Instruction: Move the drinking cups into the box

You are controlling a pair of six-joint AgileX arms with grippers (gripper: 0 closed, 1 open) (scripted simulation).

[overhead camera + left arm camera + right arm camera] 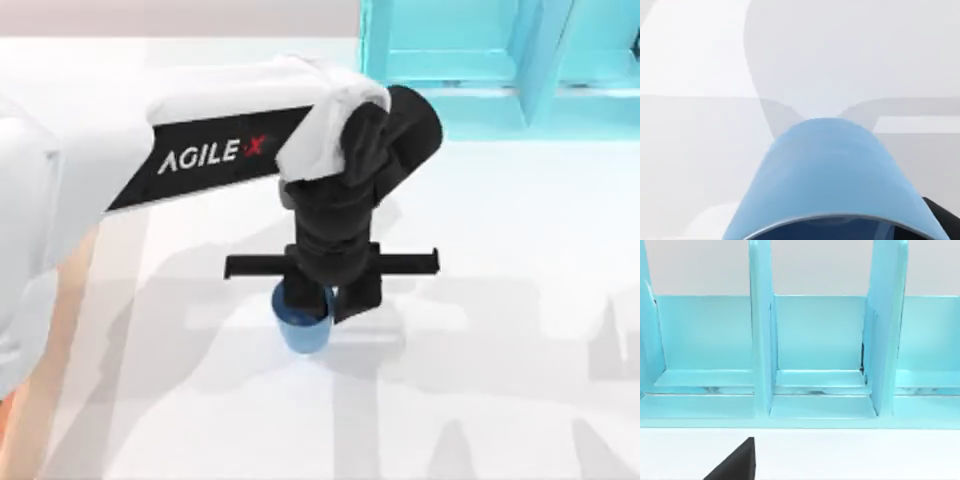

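Observation:
The plain blue drinking cup stands upright near the middle of the table in the top view. My left gripper comes down on it from above, shut on its rim, one dark finger inside and one outside. In the left wrist view the blue cup is very close, with one dark fingertip at its side. A pale orange-brown strip at the table's left, partly under my left arm, is the box. A black part of my right gripper shows in the right wrist view, facing the turquoise cabinet.
The turquoise open-framed cabinet stands at the back right of the table, its compartments bare. White table stretches to the right and front of the cup.

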